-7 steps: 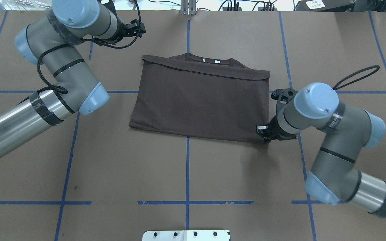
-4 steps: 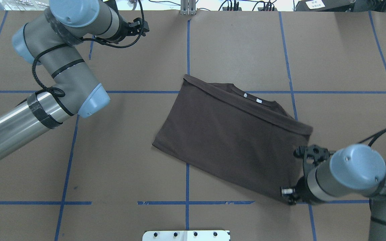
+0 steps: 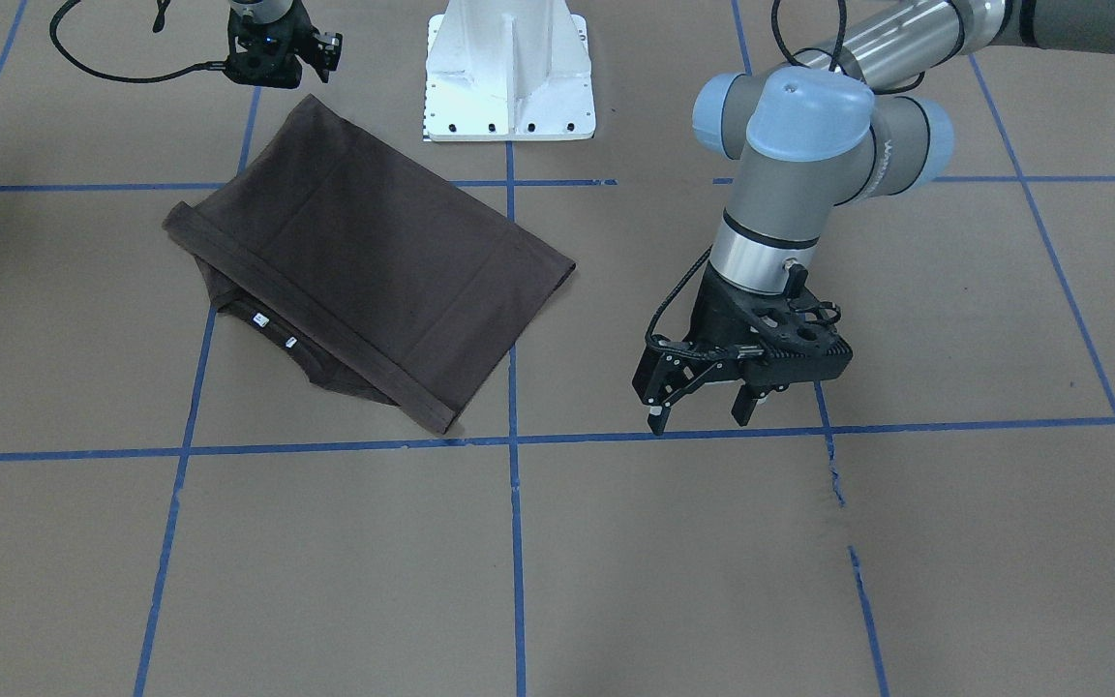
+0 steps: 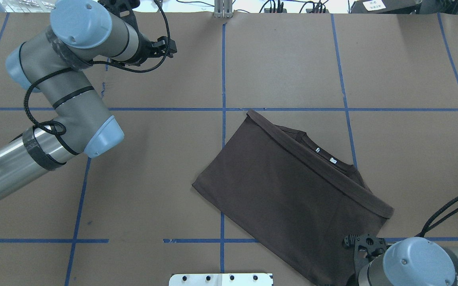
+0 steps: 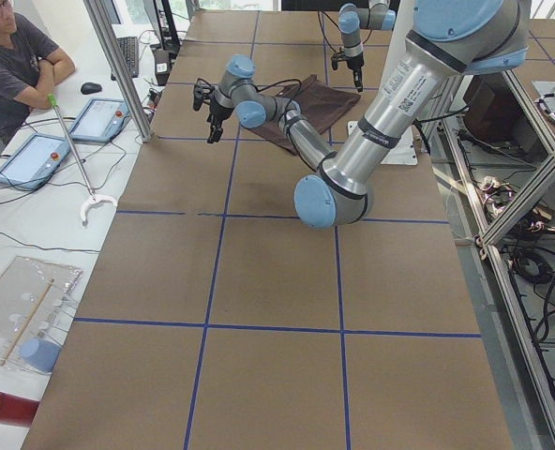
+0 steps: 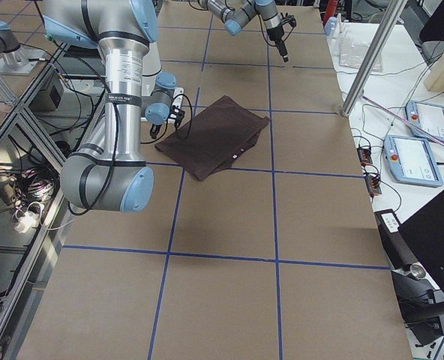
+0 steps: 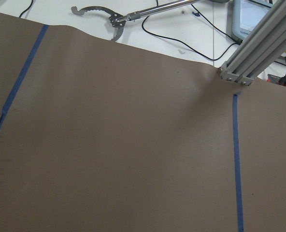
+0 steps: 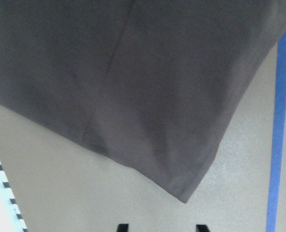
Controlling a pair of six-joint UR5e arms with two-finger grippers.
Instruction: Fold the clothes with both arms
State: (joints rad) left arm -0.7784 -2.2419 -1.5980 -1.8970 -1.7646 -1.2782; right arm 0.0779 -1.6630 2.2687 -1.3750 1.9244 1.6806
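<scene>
Dark brown-grey knit T-shirt (image 4: pixel 292 198) lies askew on the brown table (image 4: pixel 133 178), robot's right side, folded to a rectangle; more folds likely remain. Black left gripper (image 3: pixel 701 418) gapes empty; right gripper (image 8: pixel 162 227) sits parted, gripping nothing.

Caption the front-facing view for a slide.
Folded brown T-shirt lies askew on the table, the open left gripper apart from it, the right gripper near its robot-side corner.

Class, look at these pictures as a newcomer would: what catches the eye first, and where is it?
First, the dark brown T-shirt, folded into a rectangle and lying askew on the table near the white pedestal base. Then the left gripper, open, poised over bare table apart from the shirt, and the right gripper, open beside the shirt's corner.
</scene>
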